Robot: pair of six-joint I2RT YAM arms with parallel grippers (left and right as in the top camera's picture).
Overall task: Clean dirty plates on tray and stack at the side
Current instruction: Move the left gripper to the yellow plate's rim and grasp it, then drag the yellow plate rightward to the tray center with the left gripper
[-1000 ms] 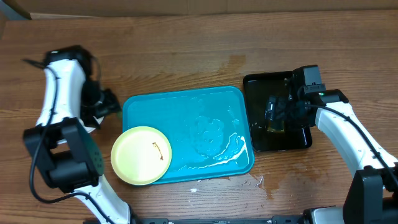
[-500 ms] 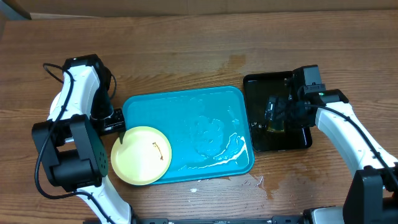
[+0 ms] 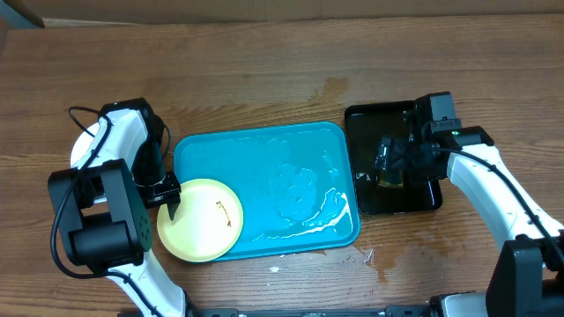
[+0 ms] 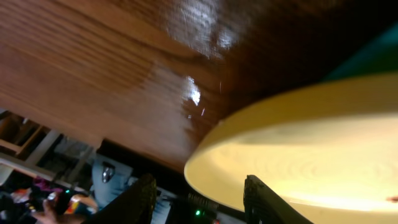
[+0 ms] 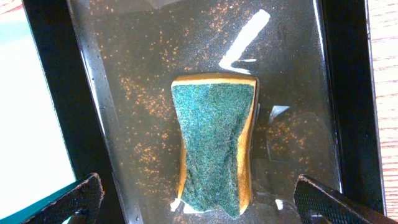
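A pale yellow-green plate [image 3: 198,231] with a small brown smear [image 3: 222,211] lies on the left front corner of the turquoise tray [image 3: 264,154] and overhangs its edge. My left gripper [image 3: 170,191] is open at the plate's left rim. In the left wrist view the plate's rim [image 4: 298,149] lies between the fingers [image 4: 202,202]. My right gripper [image 3: 392,163] is open and hovers over a green-and-yellow sponge [image 5: 214,146], with its fingers [image 5: 205,205] on either side of it. A white plate shows partly behind my left arm.
The sponge lies in a wet glossy black tray [image 3: 423,198] just right of the turquoise tray. White wet streaks [image 3: 326,211] lie on the turquoise tray's right front. Drops of water [image 3: 366,257] lie on the wooden table in front of it.
My left arm has moved down and toward the front, and its gripper now sits at the plate's left rim. The right arm and the plate have not moved.
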